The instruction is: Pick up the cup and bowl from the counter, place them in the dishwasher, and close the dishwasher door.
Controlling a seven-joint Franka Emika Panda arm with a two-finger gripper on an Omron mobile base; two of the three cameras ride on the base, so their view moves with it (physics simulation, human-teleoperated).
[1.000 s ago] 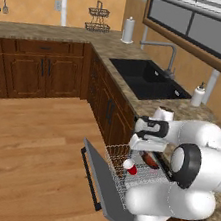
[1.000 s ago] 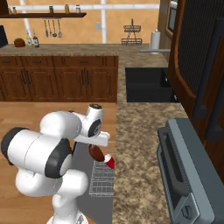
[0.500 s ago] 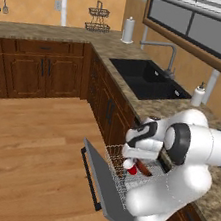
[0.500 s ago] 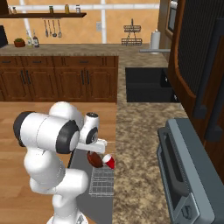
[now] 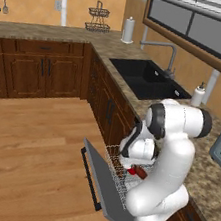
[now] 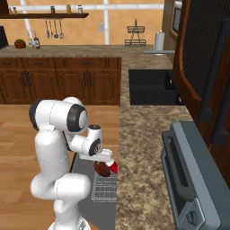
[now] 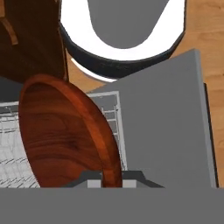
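My gripper is shut on the rim of the reddish-brown bowl, which hangs tilted on edge over the white wire rack of the dishwasher. The grey dishwasher door lies dropped open beside the rack. In the left base view the gripper sits low over the rack, with the bowl and the red cup close together. From the right, the bowl and the cup lie just under the gripper, above the rack.
The open door juts out over the wooden floor. A grey toaster oven stands on the granite counter to the right. The black sink and a soap bottle lie further along.
The arm has folded down and carried the bowl a little lower over the rack. Cup, door and base have stayed put.
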